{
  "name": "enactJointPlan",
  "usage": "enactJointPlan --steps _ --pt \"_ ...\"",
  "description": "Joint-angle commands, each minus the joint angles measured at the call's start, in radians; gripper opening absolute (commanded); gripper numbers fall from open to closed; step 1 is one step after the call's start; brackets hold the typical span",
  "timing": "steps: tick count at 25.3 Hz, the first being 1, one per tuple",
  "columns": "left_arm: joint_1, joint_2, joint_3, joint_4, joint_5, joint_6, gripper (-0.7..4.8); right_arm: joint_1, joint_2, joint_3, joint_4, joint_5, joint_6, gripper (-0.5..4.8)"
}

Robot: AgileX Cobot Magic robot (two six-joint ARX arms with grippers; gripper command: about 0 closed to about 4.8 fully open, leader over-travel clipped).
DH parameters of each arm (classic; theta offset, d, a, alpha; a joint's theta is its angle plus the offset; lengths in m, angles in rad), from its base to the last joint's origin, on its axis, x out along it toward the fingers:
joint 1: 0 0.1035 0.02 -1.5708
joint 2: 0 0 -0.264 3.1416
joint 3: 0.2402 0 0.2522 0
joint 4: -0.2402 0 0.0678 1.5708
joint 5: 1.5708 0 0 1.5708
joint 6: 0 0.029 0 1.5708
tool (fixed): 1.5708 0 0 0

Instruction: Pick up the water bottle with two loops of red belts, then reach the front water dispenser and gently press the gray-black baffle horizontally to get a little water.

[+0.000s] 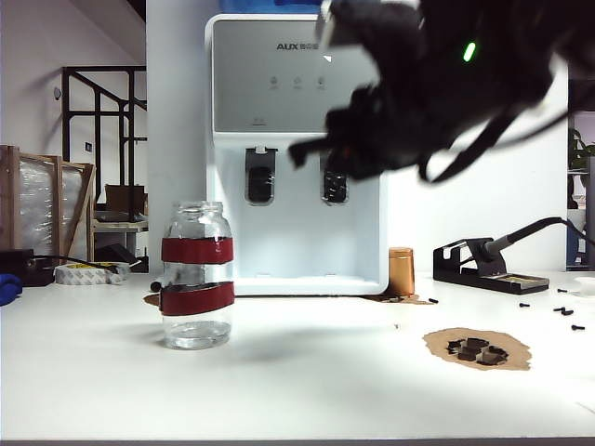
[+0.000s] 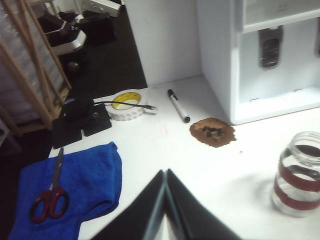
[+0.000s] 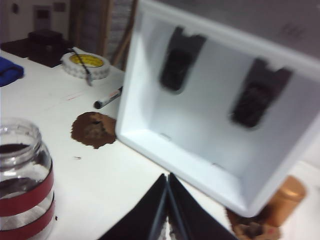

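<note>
Both claws are shut and empty: left claw [image 2: 166, 200] high over the white counter [image 1: 307, 372], right claw [image 3: 167, 210] raised before the white dispenser [image 1: 297, 149]. Clear red-banded glass bottle [image 1: 197, 275] stands ungrasped left of the dispenser; a claw should be opened, then closed squarely between the bands.

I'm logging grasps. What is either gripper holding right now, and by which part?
Nothing. The left gripper and right gripper are both shut on empty air; the bottle stands alone on the table.

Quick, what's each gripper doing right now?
Left gripper: shut, empty, above the white table.
Right gripper: shut, empty, raised before the white water dispenser.
</note>
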Motion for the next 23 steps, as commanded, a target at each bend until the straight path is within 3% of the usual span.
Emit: enactJointPlan --steps 1,4,9,13,18,20,23 --pt "-0.001 0.002 -0.027 0.05 -0.045 0.003 -0.01 0.0 -0.13 0.003 -0.132 -0.004 -0.008 -0.02" --pt "-0.001 0.002 -0.058 0.1 -0.096 0.004 -0.01 0.0 -0.27 0.004 -0.236 -0.057 -0.005 -0.02" --pt "-0.001 0.002 -0.126 0.187 -0.122 0.013 -0.01 -0.059 -0.594 0.005 -0.509 -0.273 0.062 -0.02" --pt "0.0 0.002 -0.204 0.289 -0.138 0.065 -0.01 -0.163 -0.759 0.005 -0.722 -0.261 0.059 -0.02" --pt "0.051 0.002 -0.32 0.451 -0.132 0.11 -0.01 -0.294 -0.859 0.004 -0.814 -0.18 0.051 -0.02" --pt "0.094 0.002 -0.376 0.582 -0.072 0.157 -0.01 -0.333 -0.872 0.004 -0.864 -0.183 0.042 -0.02" --pt "0.164 0.003 -0.453 0.655 0.05 0.169 -0.01 -0.343 -0.882 0.003 -0.935 -0.185 0.018 -0.02"
